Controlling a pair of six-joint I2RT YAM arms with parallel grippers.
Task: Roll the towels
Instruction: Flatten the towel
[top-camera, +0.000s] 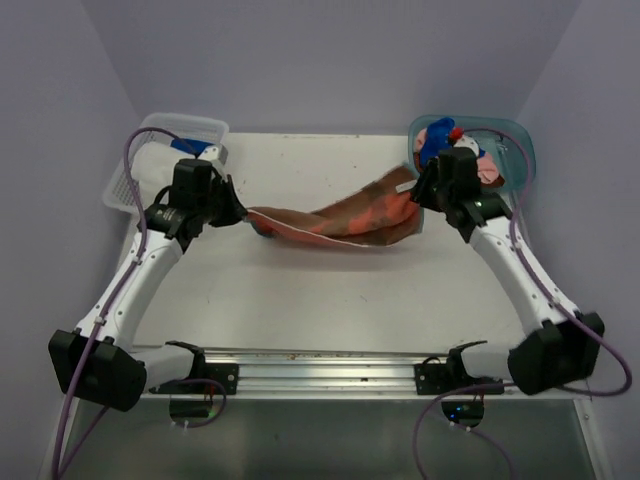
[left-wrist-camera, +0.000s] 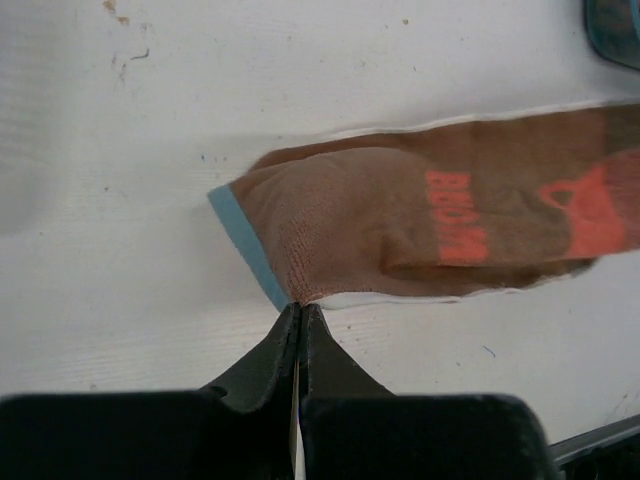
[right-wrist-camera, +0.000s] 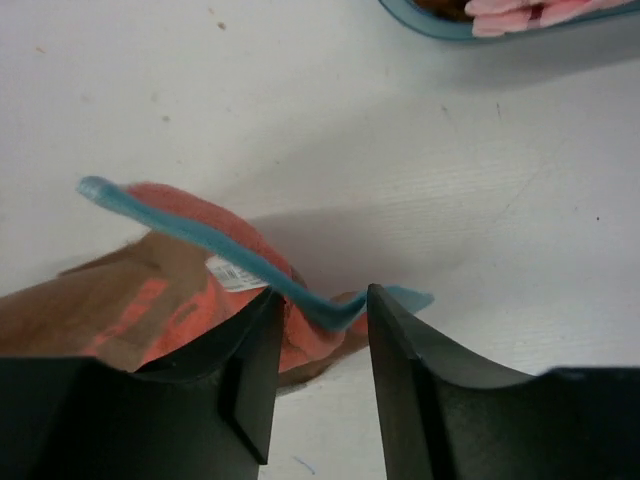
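A brown towel (top-camera: 340, 222) with orange print and a light-blue hem hangs stretched in the air above the middle of the table between both arms. My left gripper (top-camera: 240, 212) is shut on its left corner; in the left wrist view the closed tips (left-wrist-camera: 300, 308) pinch the towel (left-wrist-camera: 400, 230) where the blue hem ends. My right gripper (top-camera: 420, 195) sits at the towel's right end. In the right wrist view its jaws (right-wrist-camera: 320, 300) stand apart, and the bunched towel (right-wrist-camera: 190, 290) has its blue hem running loosely across the gap.
A teal tub (top-camera: 520, 150) at the back right holds a blue towel (top-camera: 432, 140) and a pink towel (top-camera: 488, 170), just behind my right gripper. A white mesh basket (top-camera: 150, 140) stands at the back left. The tub's rim (right-wrist-camera: 440, 22) shows in the right wrist view.
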